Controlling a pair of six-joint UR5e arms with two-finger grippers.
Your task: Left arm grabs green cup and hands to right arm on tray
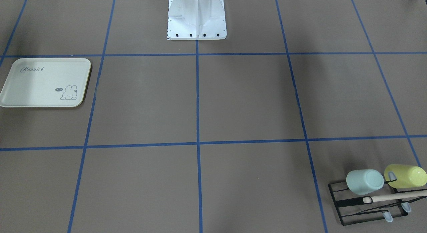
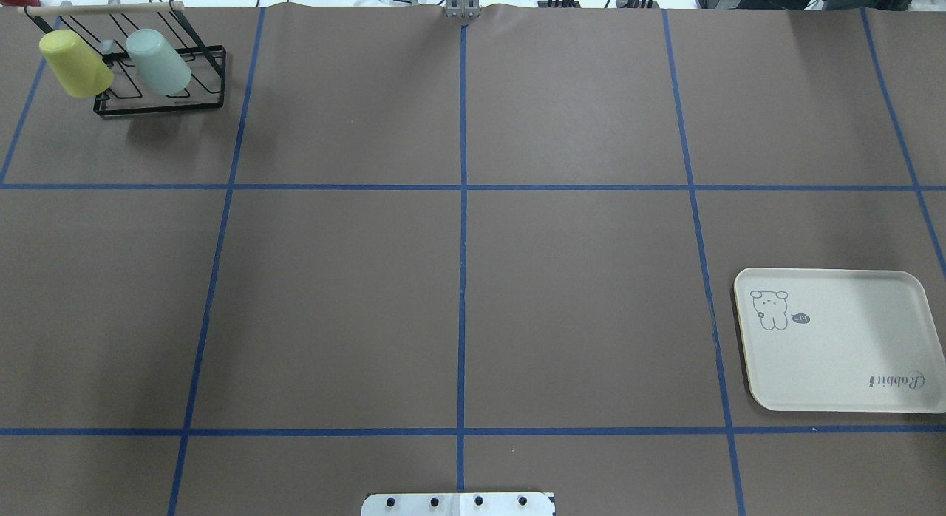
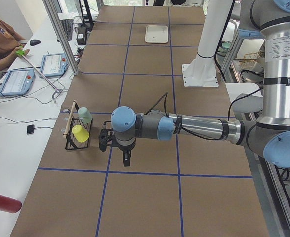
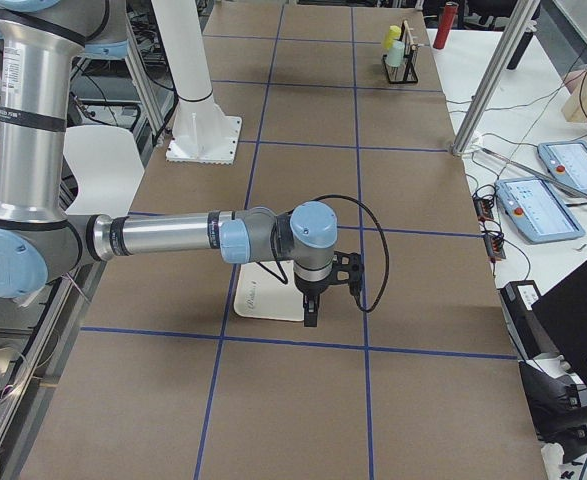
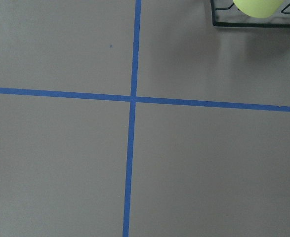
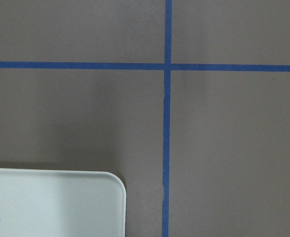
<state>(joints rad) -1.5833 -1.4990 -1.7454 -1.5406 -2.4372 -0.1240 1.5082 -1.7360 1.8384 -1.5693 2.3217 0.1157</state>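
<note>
A small pale mint-green plastic cup (image 1: pixel 364 181) hung upturned and tilted on a prong of a black wire rack (image 1: pixel 348 202). The rack stood at the far corner of the brown paper-covered worktop (image 1: pixel 247 99) on the robot's left side. A yellow plastic cup of like size (image 1: pixel 405 175) hung just beside it on the same rack, on the outer side. A pale wooden rod (image 1: pixel 397 196) ran along the rack's top. Neither arm was touching the green cup.

A flat cream rectangular tray with rounded corners (image 2: pixel 850 338), printed with "Rabbit" script and a small rabbit drawing, lay on the robot's right side of the worktop. It was well apart from the rack and carried nothing.

In the view from the table's left end, the silver-grey tubular left arm with pale blue joint caps (image 3: pixel 199 129) reached out level over the worktop. Its black jaws pointed down near the rack, clear of both cups, and I cannot tell whether they were apart or together. The left wrist view looked down on crossing blue tape lines (image 5: pixel 133 98), with a corner of the rack and the yellow cup's edge at the top.

In the view from the right end, the matching silver-grey right arm (image 4: pixel 163 238) was also stretched level. Its jaws pointed down above the near edge of the tray, and I cannot tell their state either. The right wrist view showed one rounded corner of the tray at the lower left, beside a tape crossing.
</note>
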